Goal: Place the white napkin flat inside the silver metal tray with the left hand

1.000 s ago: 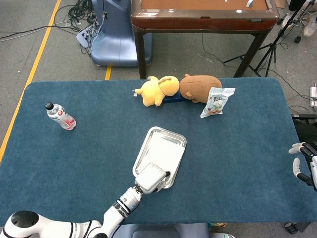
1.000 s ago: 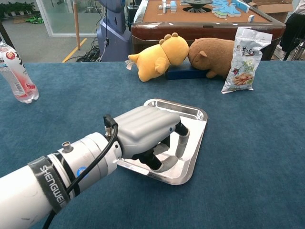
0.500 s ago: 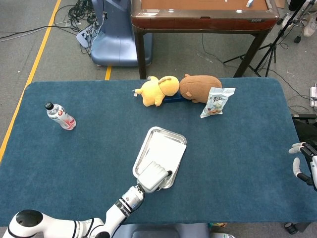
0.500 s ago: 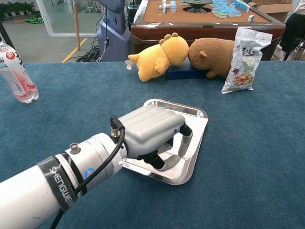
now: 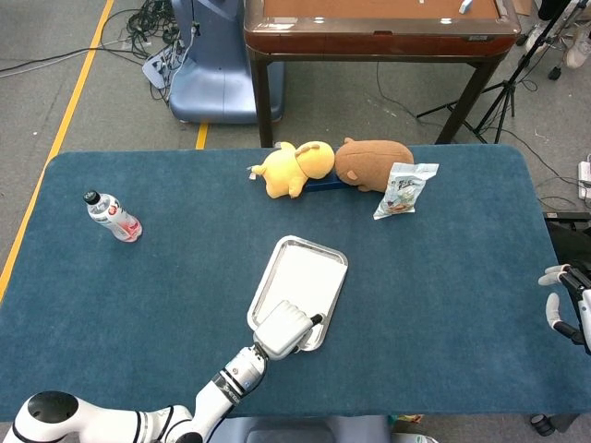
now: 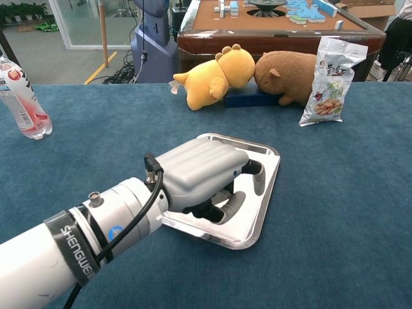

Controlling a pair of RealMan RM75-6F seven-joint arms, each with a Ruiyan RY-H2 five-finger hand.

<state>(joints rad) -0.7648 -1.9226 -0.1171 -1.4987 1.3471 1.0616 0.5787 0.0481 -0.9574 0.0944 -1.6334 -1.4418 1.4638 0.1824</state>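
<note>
The silver metal tray lies mid-table, its long side running away from me. The white napkin lies flat inside it, covering most of the floor. My left hand hovers over the tray's near end, palm down, fingers bent toward the napkin and spread apart; whether they touch it is unclear. The hand hides the napkin's near part. My right hand hangs off the table's right edge, fingers apart, holding nothing.
At the back of the blue table lie a yellow plush toy, a brown plush toy and a snack bag. A drink bottle stands far left. A wooden table stands behind.
The napkin's right edge, which overlapped the tray's rim half a second ago, now lies inside the tray. My left hand's fingers have lifted and straightened a little. The right hand is still.
</note>
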